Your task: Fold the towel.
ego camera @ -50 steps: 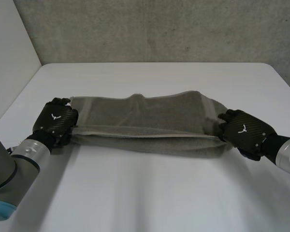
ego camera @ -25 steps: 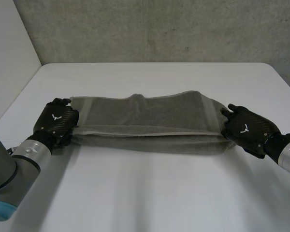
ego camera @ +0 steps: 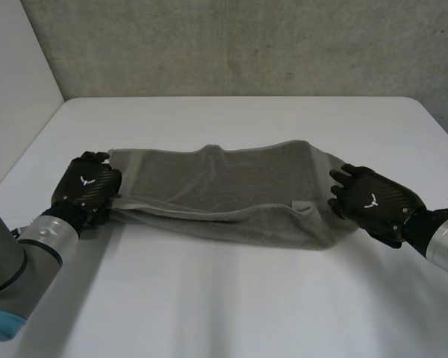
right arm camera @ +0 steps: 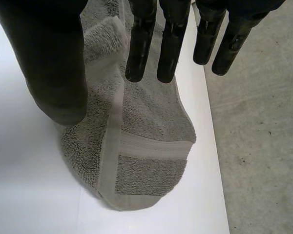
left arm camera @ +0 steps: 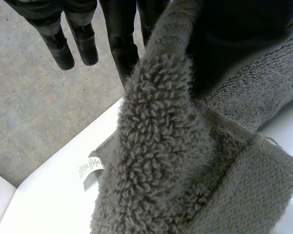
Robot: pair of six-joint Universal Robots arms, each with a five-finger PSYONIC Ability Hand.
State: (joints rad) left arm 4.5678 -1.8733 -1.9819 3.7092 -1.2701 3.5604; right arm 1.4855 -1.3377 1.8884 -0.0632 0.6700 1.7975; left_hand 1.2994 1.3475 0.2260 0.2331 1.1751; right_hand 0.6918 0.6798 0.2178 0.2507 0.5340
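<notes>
Two hands flank a towel lying crosswise: left hand pinches one short end against its thumb, right hand has fingers straight and apart at the other end

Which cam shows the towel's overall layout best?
Head view: the whole towel lies across the table between left hand and right hand. Left wrist view gives its bunched end pinched in the left hand; right wrist view its banded end flat on the table under the right hand's straight fingers.
</notes>
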